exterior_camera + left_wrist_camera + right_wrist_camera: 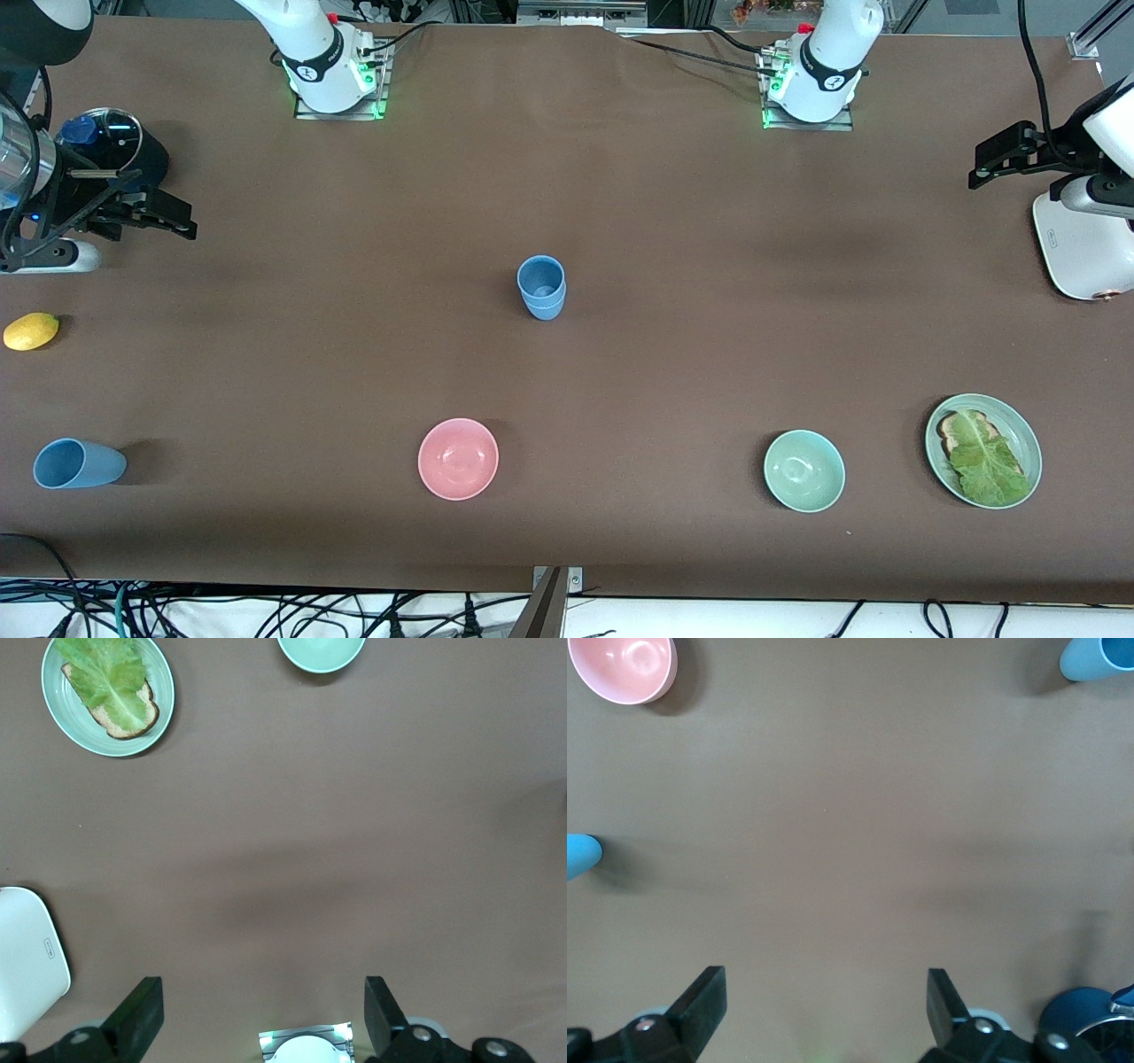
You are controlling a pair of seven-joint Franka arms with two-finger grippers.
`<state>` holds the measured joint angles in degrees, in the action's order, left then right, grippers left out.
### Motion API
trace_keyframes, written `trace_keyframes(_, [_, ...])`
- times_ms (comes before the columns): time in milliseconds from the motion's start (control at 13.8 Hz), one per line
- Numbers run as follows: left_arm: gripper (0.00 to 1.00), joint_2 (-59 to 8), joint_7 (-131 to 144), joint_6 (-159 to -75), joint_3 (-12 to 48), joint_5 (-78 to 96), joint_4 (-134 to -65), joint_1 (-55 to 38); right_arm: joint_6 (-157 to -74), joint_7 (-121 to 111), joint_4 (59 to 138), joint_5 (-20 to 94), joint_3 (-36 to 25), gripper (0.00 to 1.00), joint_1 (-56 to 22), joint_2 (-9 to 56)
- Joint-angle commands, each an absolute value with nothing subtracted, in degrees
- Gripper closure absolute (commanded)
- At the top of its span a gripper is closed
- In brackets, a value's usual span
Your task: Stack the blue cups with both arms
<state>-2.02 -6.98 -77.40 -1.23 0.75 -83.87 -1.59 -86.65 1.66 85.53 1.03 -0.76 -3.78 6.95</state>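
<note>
Nearest the front camera, we see one blue cup [79, 463] lying on its side at the right arm's end of the table, its mouth turned toward that end. Taking the pink bowl [458, 458] as our landmark, this tipped cup sits level with it and well apart from it. Toward the left arm's end from the pink bowl stand a mint bowl [804, 470] and then a green plate [1028, 443] carrying toast under a lettuce leaf.

Farther from the camera than the pink bowl, near the middle of the table, we find the stacked blue cups [541, 286], one nested upright in another.

Farther again than the pink bowl, the right gripper [826, 1010] hangs over bare cloth at the right arm's end, fingers spread wide and holding nothing. A lemon [31, 331] lies between it and the tipped cup. The left gripper [263, 1019] hangs likewise over the left arm's end, spread wide and empty, beside a white appliance [1085, 252]. Both grippers are well apart from every cup.
</note>
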Motion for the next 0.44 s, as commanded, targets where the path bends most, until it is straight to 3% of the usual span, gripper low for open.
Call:
trace_keyframes(0, [0.0, -1.23, -6.15, -77.08, -1.05, 1.67, -84.2, -1.58, -86.22, 1.05, 85.34, 0.79, -0.09, 0.0, -2.99, 6.5])
trace_keyframes(363, [0.0, -1.05, -6.24, -76.38, -1.05, 1.67, -84.2, -1.58, -86.22, 0.88, 85.34, 0.88, -0.09, 0.0, -2.99, 6.42])
